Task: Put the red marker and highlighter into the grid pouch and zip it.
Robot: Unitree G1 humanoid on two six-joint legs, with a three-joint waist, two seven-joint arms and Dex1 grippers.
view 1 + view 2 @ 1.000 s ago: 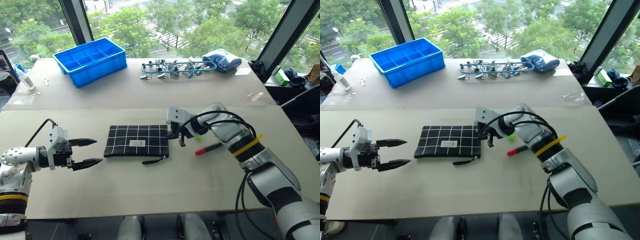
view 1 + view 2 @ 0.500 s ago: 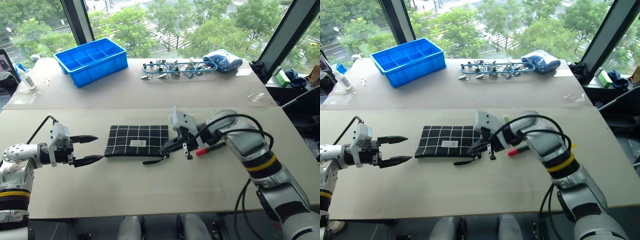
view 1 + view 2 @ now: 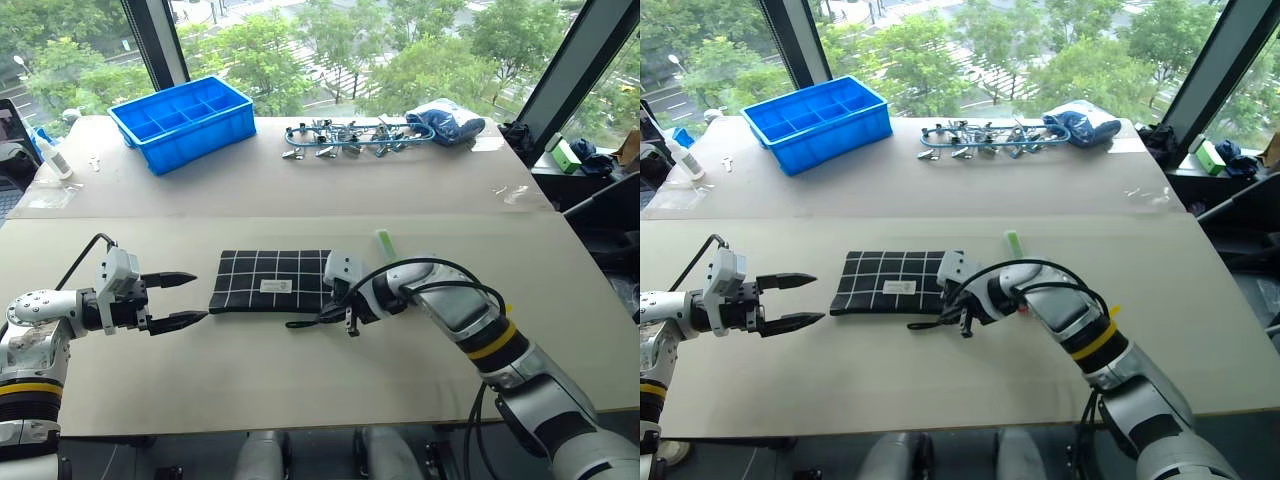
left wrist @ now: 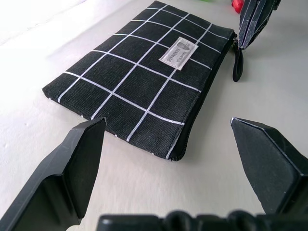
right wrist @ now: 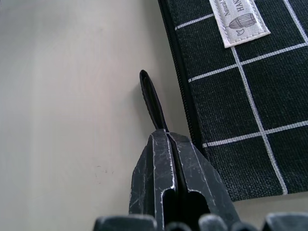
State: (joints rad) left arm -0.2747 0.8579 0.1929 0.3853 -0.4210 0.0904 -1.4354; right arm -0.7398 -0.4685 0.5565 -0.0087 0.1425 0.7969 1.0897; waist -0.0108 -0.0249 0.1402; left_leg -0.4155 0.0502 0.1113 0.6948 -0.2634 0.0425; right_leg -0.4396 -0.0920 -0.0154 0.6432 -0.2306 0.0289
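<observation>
Right tool [image 5: 166,137] at pull strap [image 5: 151,101]

- The right gripper [image 5: 166,139] has swung down from beside the flat black grid-lined fabric pouch [image 3: 272,280] onto the thin black zipper pull strap [image 5: 152,101].
- The pale green highlighter [image 3: 383,243] is now uncovered.
</observation>
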